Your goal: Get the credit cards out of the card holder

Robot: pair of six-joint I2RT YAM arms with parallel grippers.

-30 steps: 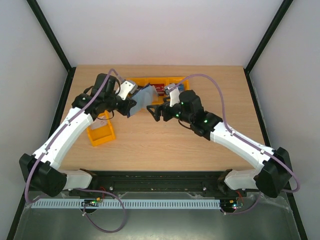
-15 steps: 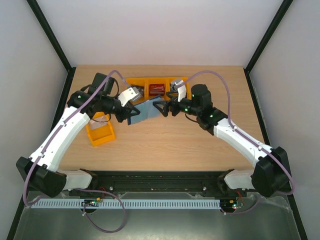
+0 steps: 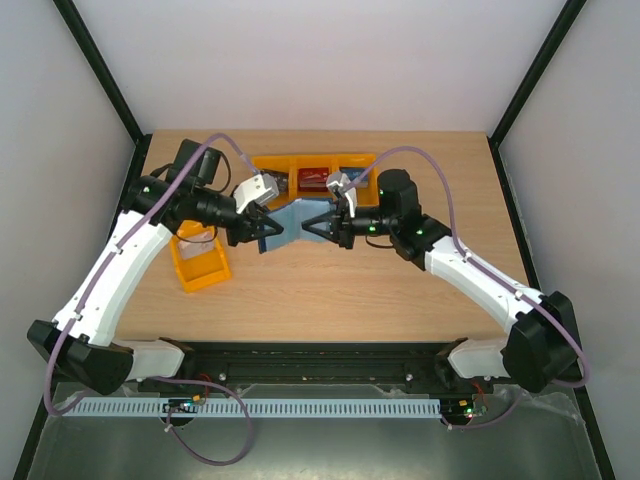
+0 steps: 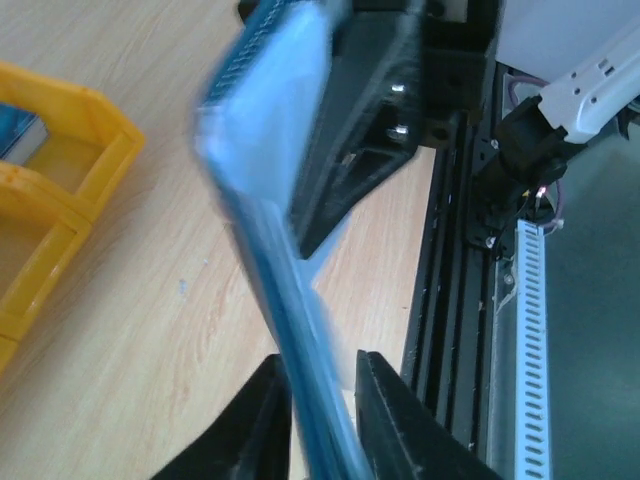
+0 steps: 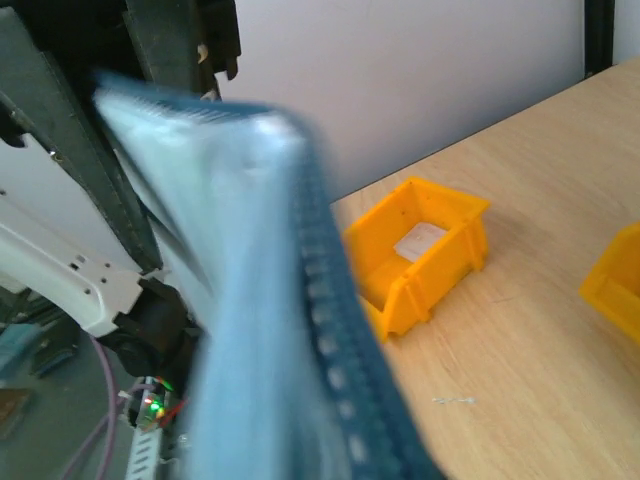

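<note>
The left gripper (image 4: 318, 425) is loosening around the card holder (image 4: 262, 170); the right gripper (image 3: 316, 222) is apparently touching its opposite edge, its grip indeterminate through blur.

White-shelled arms (image 3: 110, 275), black joints (image 3: 540, 345), mauve cables (image 3: 414, 152), small green lights (image 3: 413, 233), black triangular fingers (image 4: 355, 150) (two screws showing)

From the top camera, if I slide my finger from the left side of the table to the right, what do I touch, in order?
Lone orange bin → left hand → card holder → right hand. The back row of orange bins overlaps these, so it is left out.
</note>
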